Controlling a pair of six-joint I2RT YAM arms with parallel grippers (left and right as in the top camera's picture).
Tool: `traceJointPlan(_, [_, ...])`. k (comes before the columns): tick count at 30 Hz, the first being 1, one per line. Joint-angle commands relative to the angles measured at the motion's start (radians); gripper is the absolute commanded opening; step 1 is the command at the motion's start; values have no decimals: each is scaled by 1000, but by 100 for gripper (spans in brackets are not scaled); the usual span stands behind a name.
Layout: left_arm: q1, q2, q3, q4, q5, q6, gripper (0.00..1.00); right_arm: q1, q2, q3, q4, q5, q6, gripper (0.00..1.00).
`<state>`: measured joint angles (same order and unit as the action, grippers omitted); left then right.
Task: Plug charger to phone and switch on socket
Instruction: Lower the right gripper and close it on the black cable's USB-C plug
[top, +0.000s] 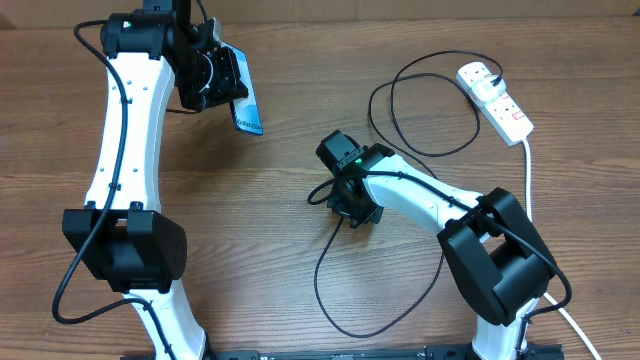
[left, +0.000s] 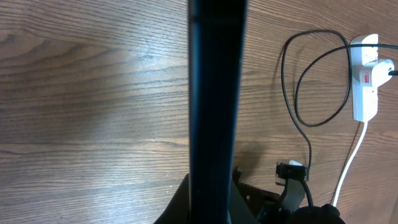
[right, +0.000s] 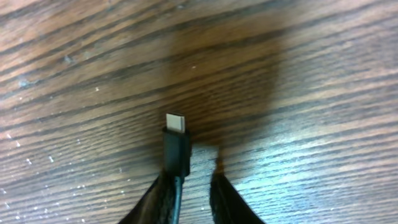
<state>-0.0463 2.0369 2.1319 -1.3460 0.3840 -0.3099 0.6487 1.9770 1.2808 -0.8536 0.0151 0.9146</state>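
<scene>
My left gripper (top: 222, 82) is shut on the phone (top: 246, 106) and holds it raised at the far left; its lit screen edge shows. In the left wrist view the phone (left: 214, 93) is a dark upright bar between the jaws (left: 211, 208). My right gripper (top: 352, 208) is low over mid-table. Its fingers (right: 193, 196) stand apart, with the charger's connector tip (right: 176, 140) against the left finger and a gap to the right finger. The black charger cable (top: 432, 152) loops to a white plug (top: 478, 73) in the socket strip (top: 503, 104), also visible from the left wrist (left: 364, 84).
The strip's thick white cord (top: 528, 175) runs down the right side past my right arm's base. A large cable loop (top: 340, 300) lies in front of the right gripper. The table is brown wood.
</scene>
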Motion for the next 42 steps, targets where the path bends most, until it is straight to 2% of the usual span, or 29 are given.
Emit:
traceJointPlan(1, [-8,5,-3,8,8,26,4,-4,46,-3,6,22,2,19])
traceJointPlan(5, [-8,5,-3,8,9,26,4,-6,46,-3,15,29,2,17])
traceJointPlan(25, [-8,5,-3,11,9,26,4,-10,46,-3,57,66,-5,17])
traceJointPlan(29, [-8,5,-3,11,10,26,4,-10,46,-3,55,66,-5,12])
traceJointPlan(38, [-8,5,-3,11,35,26,4,-10,46,-3,53,35,-6,8])
traceJointPlan(42, [-8,5,-3,11,35,26,4,-10,46,-3,52,-7,-6,10])
